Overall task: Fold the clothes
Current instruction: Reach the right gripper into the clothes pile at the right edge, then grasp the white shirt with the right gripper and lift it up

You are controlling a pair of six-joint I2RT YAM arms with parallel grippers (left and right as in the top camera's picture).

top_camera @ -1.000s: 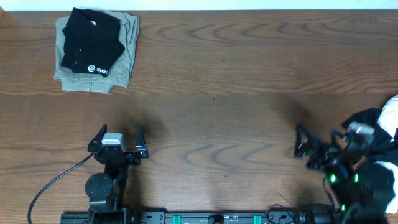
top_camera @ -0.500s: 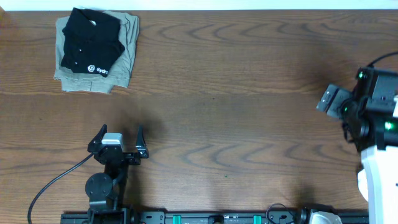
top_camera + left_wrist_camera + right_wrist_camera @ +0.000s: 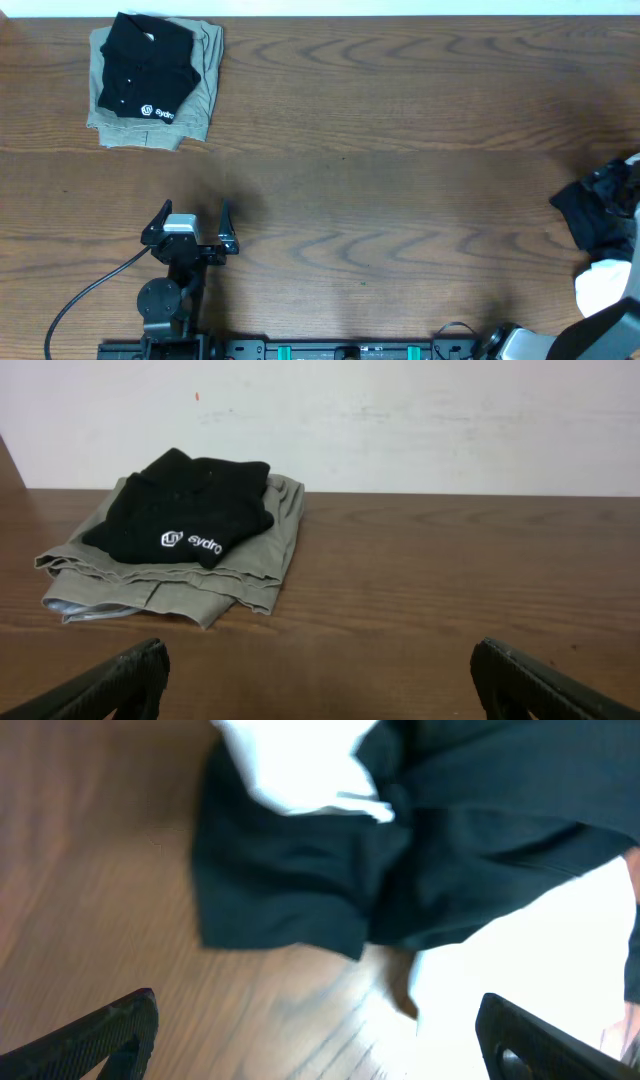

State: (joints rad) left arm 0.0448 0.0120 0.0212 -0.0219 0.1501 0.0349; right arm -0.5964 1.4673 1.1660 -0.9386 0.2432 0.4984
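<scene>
- though the right wrist view is blurred, the right gripper (image 3: 315, 1025) shows both fingers spread wide, gripping nothing, above a heap of cloth.
- the white garment (image 3: 290, 765) lies crumpled at the right edge of the table (image 3: 400, 200), tangled with a dark cloth (image 3: 290, 890) that overlaps it.
- the left gripper (image 3: 195, 218) is near the front left, jaws fully apart and empty.
- a folded black shirt (image 3: 190, 510) rests on a folded khaki garment (image 3: 250, 560) at the back left corner, well apart from both grippers.
</scene>
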